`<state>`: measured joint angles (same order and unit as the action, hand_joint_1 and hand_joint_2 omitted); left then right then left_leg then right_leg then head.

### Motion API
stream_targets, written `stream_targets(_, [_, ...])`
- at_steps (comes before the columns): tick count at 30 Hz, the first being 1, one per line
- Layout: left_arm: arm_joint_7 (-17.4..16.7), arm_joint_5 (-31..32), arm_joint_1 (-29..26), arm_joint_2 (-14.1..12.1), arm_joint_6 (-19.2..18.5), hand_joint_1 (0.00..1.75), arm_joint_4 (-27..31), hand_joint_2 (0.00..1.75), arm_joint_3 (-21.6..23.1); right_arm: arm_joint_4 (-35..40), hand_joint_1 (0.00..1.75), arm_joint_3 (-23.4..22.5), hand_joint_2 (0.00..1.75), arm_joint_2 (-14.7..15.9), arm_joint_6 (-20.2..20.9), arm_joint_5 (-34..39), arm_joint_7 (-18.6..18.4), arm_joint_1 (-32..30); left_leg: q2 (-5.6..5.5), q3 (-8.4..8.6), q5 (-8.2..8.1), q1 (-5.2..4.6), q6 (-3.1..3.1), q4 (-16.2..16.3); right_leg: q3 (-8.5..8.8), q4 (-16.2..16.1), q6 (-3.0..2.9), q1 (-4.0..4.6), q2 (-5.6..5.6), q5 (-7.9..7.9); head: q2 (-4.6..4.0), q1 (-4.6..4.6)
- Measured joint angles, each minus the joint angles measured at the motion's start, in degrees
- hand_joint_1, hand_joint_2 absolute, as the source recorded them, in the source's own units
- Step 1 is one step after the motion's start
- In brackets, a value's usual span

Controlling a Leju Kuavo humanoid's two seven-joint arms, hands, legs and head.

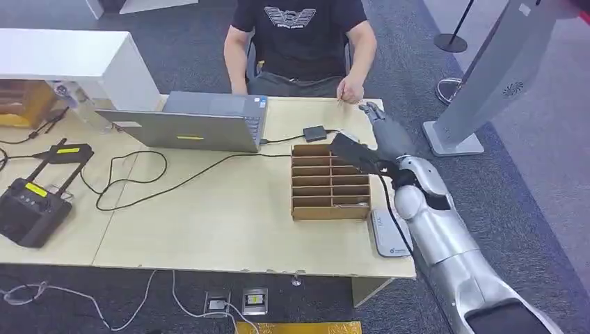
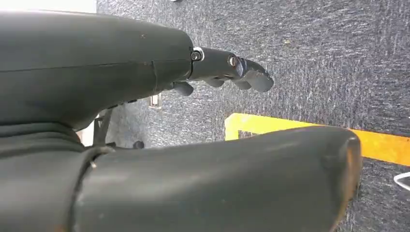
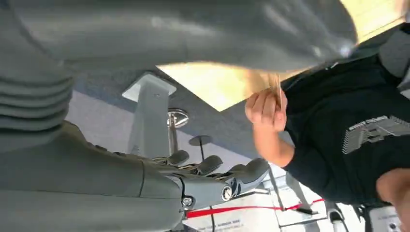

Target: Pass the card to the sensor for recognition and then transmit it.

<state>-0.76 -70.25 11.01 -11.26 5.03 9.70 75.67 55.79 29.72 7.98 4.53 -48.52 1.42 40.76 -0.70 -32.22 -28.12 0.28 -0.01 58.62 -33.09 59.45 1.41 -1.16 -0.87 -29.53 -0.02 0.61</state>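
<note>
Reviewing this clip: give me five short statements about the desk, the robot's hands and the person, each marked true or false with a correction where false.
1. The right robot hand reaches toward the person's hand. True.
2. The person's hand holds a thin card. True.
3. The cardboard organizer sits on the laptop. False: it rests on the table, beside the laptop.
4. The left robot hand grips the card. False: it hangs over carpet, holding nothing.
5. The laptop lid is closed. False: it is open.
</note>
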Motion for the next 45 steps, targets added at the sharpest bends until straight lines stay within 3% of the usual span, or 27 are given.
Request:
stream_targets(3, [0.0,-0.3,-0.1,0.1,-0.1,0.00,0.0,0.00,0.0,6.4,0.00,-1.3,0.00,1.9,3.4,0.0,-0.6,-2.0,0.00,0.01,0.00,0.00,0.00,0.0,0.01,0.0,0.00,0.00,0.00,0.00,0.00,-0.02])
stream_targets(8, [-0.5,-0.9,-0.2,0.2,0.5,0.00,0.0,0.00,-0.2,18.9,0.00,-3.8,0.00,5.4,16.2,-1.3,-9.2,-5.7,0.07,0.04,0.00,-0.01,0.00,0.0,0.02,0.0,0.02,-0.01,0.03,0.02,0.00,0.00])
stream_targets(11, [-1.0,-1.4,-0.3,0.2,1.4,0.00,0.0,0.00,-0.5,26.1,0.00,-4.6,0.00,7.6,18.1,-2.8,-10.7,-7.6,0.09,0.05,0.00,-0.01,0.00,0.0,0.02,0.0,0.02,-0.01,0.04,0.02,0.00,0.02])
stream_targets(12, [-1.1,-1.4,-0.3,0.3,1.5,0.00,0.0,0.00,-0.7,27.7,0.00,-4.9,1.75,8.1,18.2,-3.0,-10.8,-8.2,0.12,0.04,-0.01,-0.01,0.00,0.0,0.01,0.0,0.02,-0.01,0.07,0.02,0.00,0.00])
stream_targets(19, [-1.7,-2.5,-0.3,0.8,2.8,0.00,0.1,0.00,-1.7,37.0,0.00,-5.7,1.75,11.2,18.3,-4.5,-11.8,-11.5,0.28,0.14,-0.03,0.00,-0.02,0.0,0.04,0.0,0.02,0.00,0.27,0.02,0.00,0.02])
stream_targets(25, [-2.7,-2.9,-0.3,1.5,4.6,0.00,0.6,0.00,-2.8,46.7,0.00,-5.6,1.75,15.3,15.6,-7.3,-17.1,-20.4,0.36,0.12,-0.17,0.00,-0.09,0.0,0.03,0.0,0.01,-0.01,0.31,0.01,0.00,0.02])
stream_targets(30, [-4.1,-1.8,-0.1,-0.4,-2.2,0.00,0.6,0.00,-2.9,47.6,0.00,-3.3,1.75,15.6,10.0,-12.4,-20.2,-25.6,0.38,0.09,-0.17,0.07,-0.10,0.0,0.01,0.0,0.00,0.06,0.31,0.00,0.00,0.00])
stream_targets(35, [-4.4,-1.9,0.0,-1.4,-2.1,0.00,0.6,0.00,-3.0,47.6,0.00,-1.2,1.75,15.6,8.1,-13.3,-21.4,-27.8,0.37,0.08,-0.16,0.12,-0.11,0.0,0.03,0.0,-0.02,0.11,0.31,-0.01,0.00,0.02])
stream_targets(37, [-4.6,-1.9,0.0,-1.5,-1.7,0.00,0.6,0.00,-3.1,47.6,0.00,-0.2,1.75,15.5,7.2,-13.2,-21.4,-28.6,0.36,0.04,-0.16,0.12,-0.11,0.0,0.02,0.0,-0.02,0.11,0.30,-0.01,0.00,0.02])
stream_targets(42, [-4.6,-2.0,0.1,-1.2,-0.6,0.00,0.6,0.00,-3.3,43.5,0.00,1.6,1.75,15.3,0.4,-11.3,-16.1,-28.5,0.36,0.04,-0.16,0.11,-0.11,0.0,0.05,0.0,-0.02,0.10,0.30,-0.01,0.00,-0.04])
stream_targets(45, [-4.6,-2.0,0.1,-1.2,-0.2,0.00,0.6,0.00,-3.3,41.2,0.00,2.6,1.75,15.1,-1.0,-11.1,-15.4,-28.5,0.36,0.04,-0.16,0.10,-0.11,0.0,0.04,0.0,-0.02,0.09,0.31,-0.01,0.00,0.00])
